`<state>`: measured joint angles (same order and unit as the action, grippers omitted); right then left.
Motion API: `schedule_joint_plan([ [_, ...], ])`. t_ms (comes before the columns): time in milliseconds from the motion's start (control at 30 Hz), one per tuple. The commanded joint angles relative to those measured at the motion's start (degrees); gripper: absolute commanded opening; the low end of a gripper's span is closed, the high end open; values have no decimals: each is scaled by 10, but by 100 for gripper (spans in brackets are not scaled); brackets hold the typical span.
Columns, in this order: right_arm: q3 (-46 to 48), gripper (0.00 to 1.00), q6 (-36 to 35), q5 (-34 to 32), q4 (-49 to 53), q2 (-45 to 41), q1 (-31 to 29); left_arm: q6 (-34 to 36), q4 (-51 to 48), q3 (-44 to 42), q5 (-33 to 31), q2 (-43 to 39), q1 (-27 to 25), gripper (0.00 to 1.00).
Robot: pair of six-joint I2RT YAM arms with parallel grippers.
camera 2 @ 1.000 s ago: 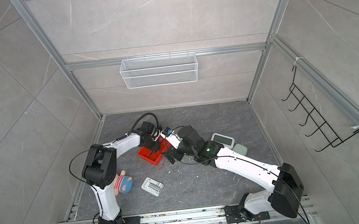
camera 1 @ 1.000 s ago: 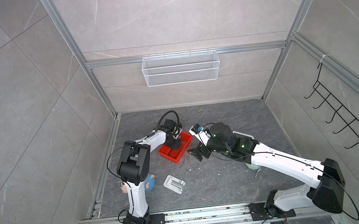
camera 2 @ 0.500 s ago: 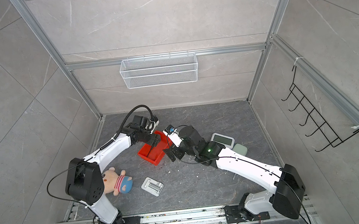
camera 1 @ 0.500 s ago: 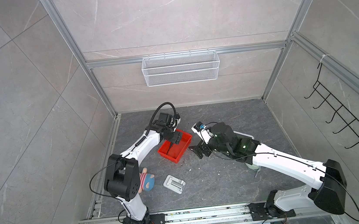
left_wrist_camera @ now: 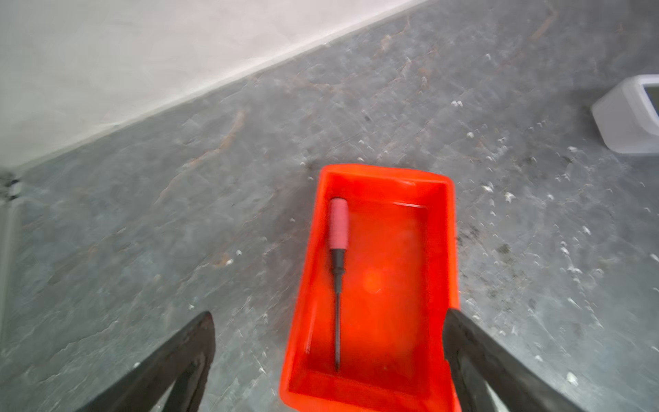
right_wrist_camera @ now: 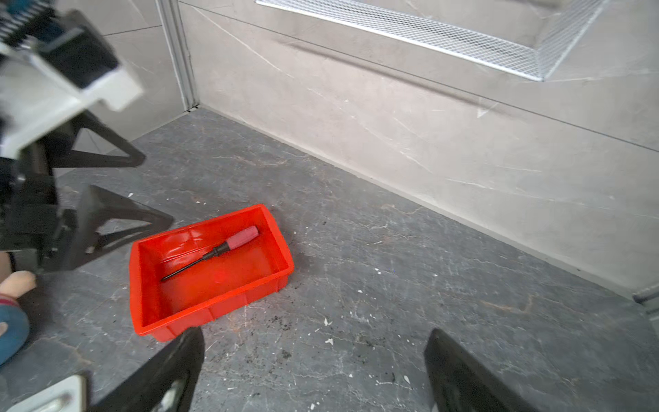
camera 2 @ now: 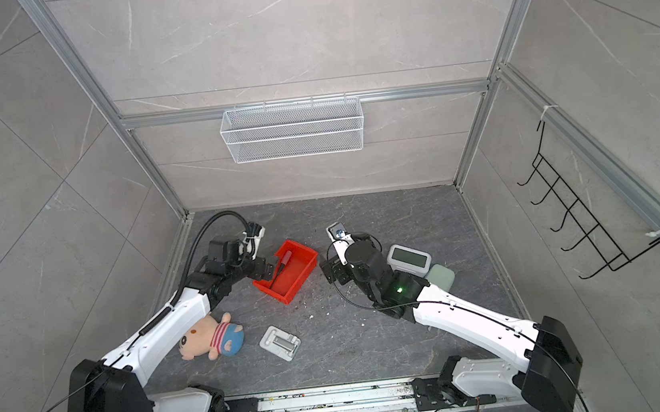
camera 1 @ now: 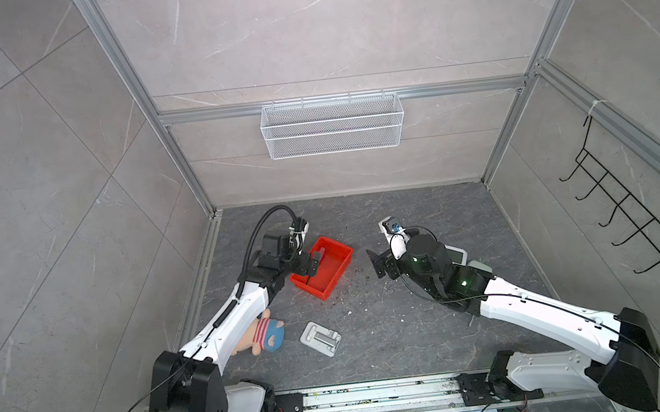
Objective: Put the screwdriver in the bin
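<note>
The screwdriver (left_wrist_camera: 337, 264) lies flat on the floor of the bin (left_wrist_camera: 451, 249), free of both grippers. Its long axis runs along the bin's long sides, and it lies close to one long wall, though I cannot tell whether it touches it. In a top view the screwdriver (camera 2: 281, 270) has its red handle at the bin's (camera 2: 299, 285) far end, toward the back wall. The thin black shaft points to the near short end, where the left gripper (camera 2: 266, 270) hangs.

The left gripper (left_wrist_camera: 328, 314) has its jaws spread wide and holds nothing. One finger is over the bare floor beside the bin and the other is over the bin's corner rim.

The right gripper (right_wrist_camera: 315, 333) also has its jaws wide apart and empty. It is over the floor on the bin's (right_wrist_camera: 214, 306) other long side, near it but not touching. From there the screwdriver (right_wrist_camera: 215, 250) shows whole, lying level with its tip toward the left gripper (right_wrist_camera: 153, 189)
</note>
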<state>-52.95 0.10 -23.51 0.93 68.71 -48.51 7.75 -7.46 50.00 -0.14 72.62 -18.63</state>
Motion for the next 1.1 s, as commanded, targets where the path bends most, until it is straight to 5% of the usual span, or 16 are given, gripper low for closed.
schedule_joint_plan([
  [0,31,99,-20,-43,-54,-26,6,-19,123,-56,-12,-58,38,100],
  [300,122,99,-34,-10,-100,-87,94,-46,266,-200,24,-107,153,100],
  [567,220,99,-45,17,-149,-125,206,-34,353,-270,11,-92,186,99],
  [1067,310,99,-19,138,-376,68,369,-69,524,-326,-26,19,204,99],
])
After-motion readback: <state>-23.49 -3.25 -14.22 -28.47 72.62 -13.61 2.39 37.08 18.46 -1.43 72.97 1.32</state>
